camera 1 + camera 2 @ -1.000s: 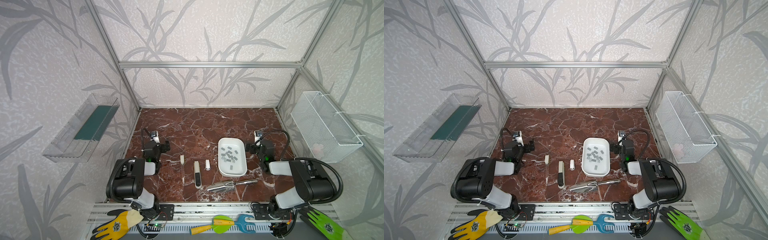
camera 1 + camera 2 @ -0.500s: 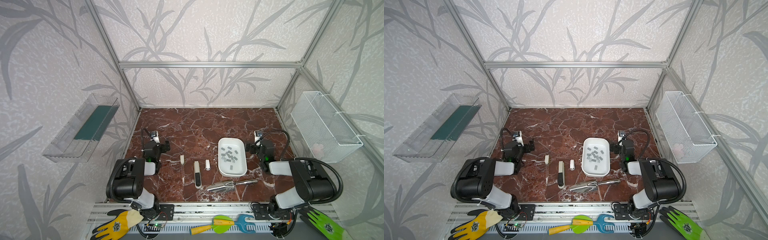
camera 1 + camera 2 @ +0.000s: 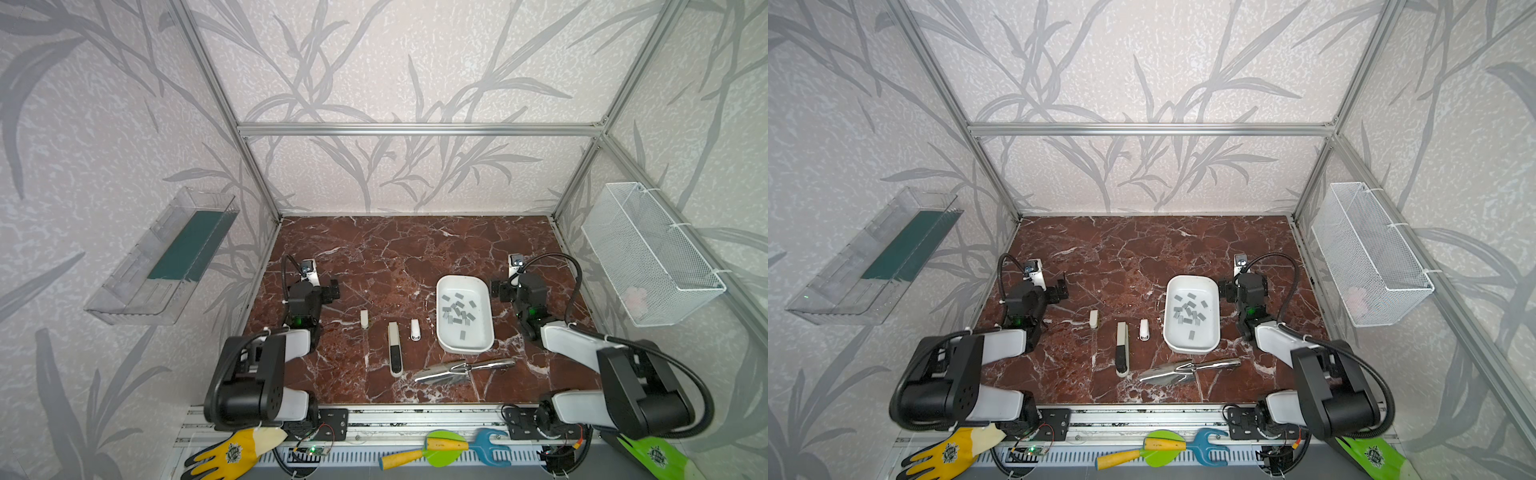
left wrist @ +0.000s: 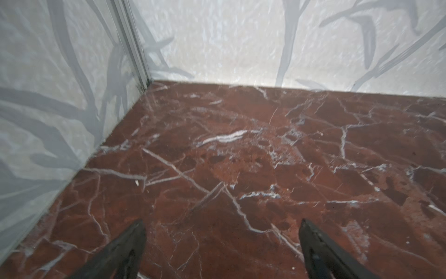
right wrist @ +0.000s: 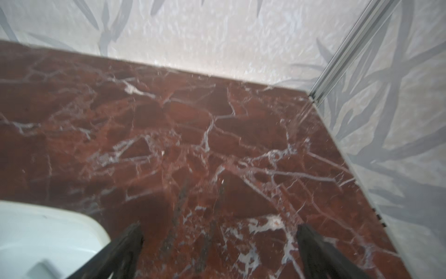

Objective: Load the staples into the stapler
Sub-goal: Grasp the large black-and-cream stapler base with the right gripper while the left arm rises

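Staples (image 3: 457, 311) sit unloaded in a white dish (image 3: 478, 286) just beside the right gripper (image 5: 218, 228); the stapler (image 3: 395, 349) lies untouched toward the left gripper (image 4: 222, 223). Both grippers are spread wide and empty.

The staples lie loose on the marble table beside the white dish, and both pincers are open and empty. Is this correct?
Not entirely. The staples lie inside the white dish, not on the table beside it; both top views show this. The left pincer and the right pincer are indeed open and empty.
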Controlling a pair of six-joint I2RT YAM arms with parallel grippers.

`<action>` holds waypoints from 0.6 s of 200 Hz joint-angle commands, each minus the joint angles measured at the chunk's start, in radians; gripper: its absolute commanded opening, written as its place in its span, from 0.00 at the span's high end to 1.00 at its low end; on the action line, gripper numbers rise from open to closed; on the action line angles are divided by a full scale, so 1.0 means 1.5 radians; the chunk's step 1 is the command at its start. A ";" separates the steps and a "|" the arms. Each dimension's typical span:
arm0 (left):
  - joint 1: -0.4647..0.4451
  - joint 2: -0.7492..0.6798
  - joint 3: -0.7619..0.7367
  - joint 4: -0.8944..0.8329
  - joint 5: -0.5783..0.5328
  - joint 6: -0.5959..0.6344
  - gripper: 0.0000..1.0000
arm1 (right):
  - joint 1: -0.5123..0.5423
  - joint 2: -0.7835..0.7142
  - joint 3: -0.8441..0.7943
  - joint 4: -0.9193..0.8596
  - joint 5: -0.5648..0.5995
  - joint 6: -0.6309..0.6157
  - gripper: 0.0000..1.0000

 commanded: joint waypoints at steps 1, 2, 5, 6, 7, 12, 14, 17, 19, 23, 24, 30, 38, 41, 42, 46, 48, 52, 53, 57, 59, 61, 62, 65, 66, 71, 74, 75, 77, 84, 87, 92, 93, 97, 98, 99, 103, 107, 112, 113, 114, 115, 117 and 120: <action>-0.039 -0.086 0.003 -0.058 -0.083 0.019 0.01 | 0.001 -0.080 0.105 -0.215 0.060 0.124 0.01; -0.040 -0.091 0.004 -0.064 -0.084 0.011 0.01 | 0.001 -0.084 0.110 -0.227 0.058 0.135 0.01; -0.040 -0.105 0.009 -0.079 -0.088 -0.009 0.01 | 0.001 -0.095 0.124 -0.254 0.055 0.168 0.01; -0.041 -0.110 0.011 -0.085 -0.088 -0.015 0.01 | 0.001 -0.098 0.129 -0.267 0.053 0.179 0.01; -0.040 -0.114 0.014 -0.089 -0.088 -0.027 0.01 | 0.001 -0.102 0.133 -0.278 0.051 0.189 0.01; -0.040 -0.137 0.026 -0.118 -0.085 -0.063 0.01 | 0.001 -0.118 0.155 -0.327 0.033 0.237 0.01; -0.040 -0.148 0.032 -0.133 -0.082 -0.077 0.01 | 0.001 -0.125 0.163 -0.346 0.023 0.250 0.01; -0.039 -0.160 0.042 -0.157 -0.073 -0.094 0.01 | 0.001 -0.135 0.173 -0.374 0.007 0.267 0.01; -0.039 -0.171 0.051 -0.175 -0.070 -0.108 0.01 | 0.001 -0.142 0.178 -0.390 -0.010 0.276 0.01; -0.039 -0.190 0.074 -0.218 -0.061 -0.133 0.01 | 0.000 -0.156 0.186 -0.424 -0.032 0.287 0.01; -0.039 -0.194 0.080 -0.231 -0.059 -0.140 0.01 | 0.000 -0.159 0.187 -0.429 -0.039 0.295 0.01; -0.038 -0.219 0.124 -0.326 -0.043 -0.173 0.01 | 0.000 -0.183 0.185 -0.437 -0.067 0.333 0.01; -0.037 -0.248 0.201 -0.465 -0.005 -0.186 0.01 | -0.002 -0.218 0.160 -0.396 -0.118 0.351 0.01; -0.037 -0.254 0.233 -0.513 0.008 -0.187 0.01 | -0.004 -0.230 0.152 -0.382 -0.149 0.350 0.01; -0.037 -0.256 0.242 -0.535 0.012 -0.187 0.01 | -0.004 -0.235 0.148 -0.375 -0.157 0.351 0.01; -0.037 -0.261 0.284 -0.604 0.027 -0.192 0.01 | -0.005 -0.253 0.134 -0.349 -0.194 0.350 0.01; -0.037 -0.262 0.308 -0.638 0.033 -0.195 0.01 | -0.005 -0.263 0.128 -0.336 -0.214 0.350 0.01; -0.036 -0.263 0.342 -0.701 0.045 -0.197 0.01 | -0.006 -0.279 0.115 -0.309 -0.250 0.351 0.01; -0.036 -0.263 0.350 -0.714 0.047 -0.197 0.01 | -0.006 -0.283 0.113 -0.304 -0.257 0.351 0.01; -0.036 -0.262 0.385 -0.763 0.045 -0.218 0.01 | -0.005 -0.296 0.103 -0.283 -0.291 0.351 0.01; -0.036 -0.261 0.396 -0.781 0.045 -0.229 0.01 | -0.004 -0.303 0.101 -0.274 -0.304 0.353 0.01; -0.036 -0.262 0.405 -0.792 0.041 -0.242 0.01 | -0.004 -0.307 0.099 -0.270 -0.315 0.356 0.01; -0.035 -0.261 0.409 -0.800 0.038 -0.249 0.01 | -0.003 -0.310 0.098 -0.269 -0.319 0.356 0.01; -0.035 -0.262 0.419 -0.825 0.025 -0.282 0.01 | 0.000 -0.316 0.098 -0.266 -0.331 0.361 0.01; -0.035 -0.263 0.422 -0.838 0.019 -0.294 0.01 | 0.002 -0.318 0.098 -0.266 -0.333 0.363 0.01; -0.034 -0.268 0.430 -0.885 -0.007 -0.358 0.01 | 0.007 -0.323 0.103 -0.276 -0.341 0.370 0.01; -0.032 -0.272 0.429 -0.910 -0.018 -0.395 0.01 | 0.013 -0.324 0.107 -0.286 -0.344 0.373 0.01; -0.031 -0.274 0.428 -0.917 -0.021 -0.406 0.01 | 0.014 -0.324 0.110 -0.290 -0.346 0.373 0.01; -0.029 -0.278 0.426 -0.935 -0.021 -0.426 0.01 | 0.018 -0.325 0.115 -0.298 -0.347 0.373 0.01; -0.014 -0.293 0.421 -0.981 -0.007 -0.490 0.01 | 0.039 -0.322 0.132 -0.328 -0.350 0.369 0.01; -0.005 -0.299 0.416 -0.984 0.011 -0.502 0.01 | 0.052 -0.320 0.139 -0.336 -0.349 0.366 0.01; 0.007 -0.312 0.401 -0.960 0.048 -0.507 0.01 | 0.076 -0.315 0.147 -0.348 -0.344 0.356 0.01; 0.008 -0.314 0.398 -0.955 0.060 -0.506 0.01 | 0.080 -0.314 0.148 -0.350 -0.344 0.354 0.01; 0.017 -0.321 0.392 -0.938 0.094 -0.505 0.01 | 0.102 -0.309 0.154 -0.357 -0.339 0.346 0.01; 0.018 -0.321 0.392 -0.936 0.103 -0.504 0.01 | 0.110 -0.308 0.155 -0.358 -0.339 0.344 0.01; 0.020 -0.322 0.392 -0.933 0.110 -0.504 0.01 | 0.116 -0.307 0.156 -0.359 -0.337 0.342 0.01; 0.029 -0.320 0.397 -0.935 0.137 -0.503 0.01 | 0.141 -0.302 0.160 -0.363 -0.331 0.334 0.01; 0.037 -0.314 0.410 -0.941 0.162 -0.499 0.01 | 0.168 -0.297 0.163 -0.368 -0.321 0.326 0.01; 0.043 -0.303 0.431 -0.947 0.194 -0.485 0.01 | 0.202 -0.292 0.166 -0.375 -0.300 0.318 0.01; 0.044 -0.301 0.437 -0.947 0.202 -0.481 0.01 | 0.208 -0.291 0.167 -0.377 -0.295 0.317 0.01; 0.045 -0.298 0.443 -0.949 0.210 -0.477 0.01 | 0.217 -0.290 0.167 -0.378 -0.291 0.315 0.01; 0.046 -0.295 0.448 -0.950 0.216 -0.472 0.01 | 0.224 -0.289 0.168 -0.379 -0.284 0.314 0.01; 0.046 -0.288 0.460 -0.952 0.229 -0.462 0.01 | 0.236 -0.286 0.169 -0.381 -0.274 0.313 0.01; 0.048 -0.274 0.478 -0.960 0.249 -0.447 0.01 | 0.259 -0.284 0.169 -0.381 -0.257 0.312 0.01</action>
